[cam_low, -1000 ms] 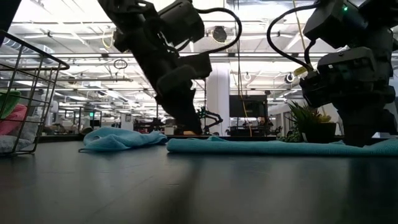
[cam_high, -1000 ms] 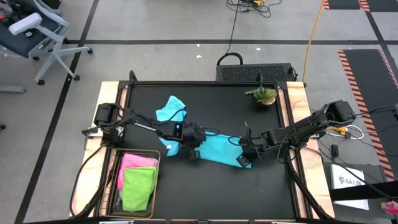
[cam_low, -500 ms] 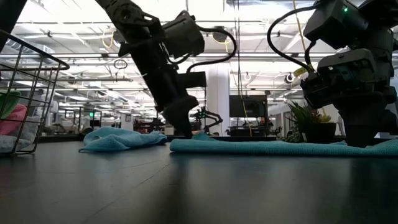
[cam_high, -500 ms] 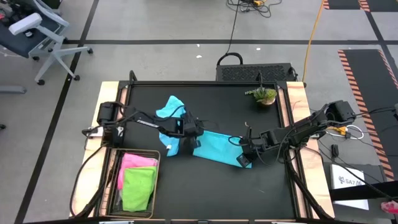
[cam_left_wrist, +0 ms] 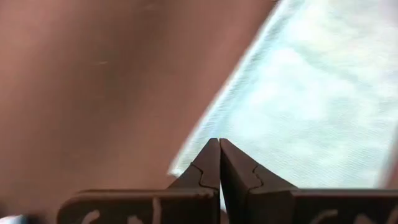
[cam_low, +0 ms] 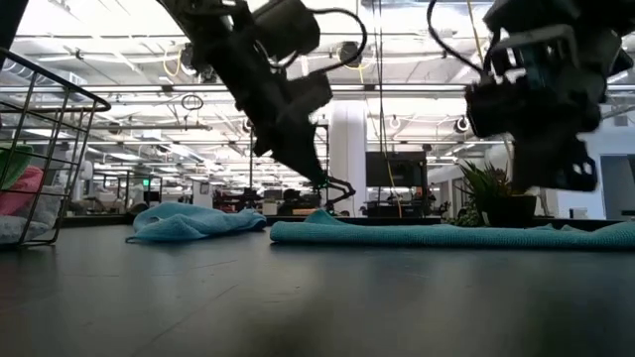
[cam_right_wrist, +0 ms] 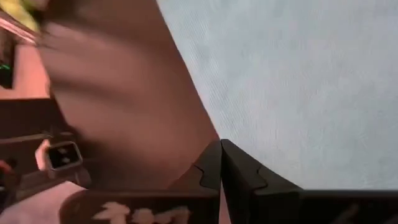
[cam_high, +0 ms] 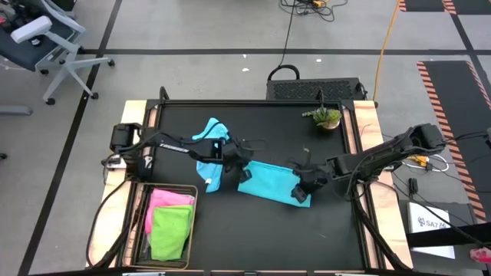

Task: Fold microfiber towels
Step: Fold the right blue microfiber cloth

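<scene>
We see the teal towel [cam_high: 270, 182] lying flat on the dark bench [cam_high: 322, 222], near the middle, as a folded rectangle. The left tool [cam_high: 244, 172] is at its left edge and the right tool [cam_high: 301, 190] is at its right edge.

What has changed in the last second: both tools have come up. In the low view the left tool [cam_low: 316, 178] hangs above the cloth with a clear gap, and the right tool, which was pressing down on the towel's right end, is now lifted off it too. In both wrist views the two dark fingers [cam_left_wrist: 219, 163] are pressed together with no cloth between them, so both tools are closed and empty.

We judge that one fold of this towel is finished and released. The light blue towel [cam_high: 209, 136] lies crumpled just beyond the left arm, not folded yet. The pink towel [cam_high: 167, 198] and the lime green towel [cam_high: 170, 230] sit already in the wire basket [cam_high: 141, 230] at the front left corner. Probably the teal towel needs one more fold or goes to the basket next.
</scene>
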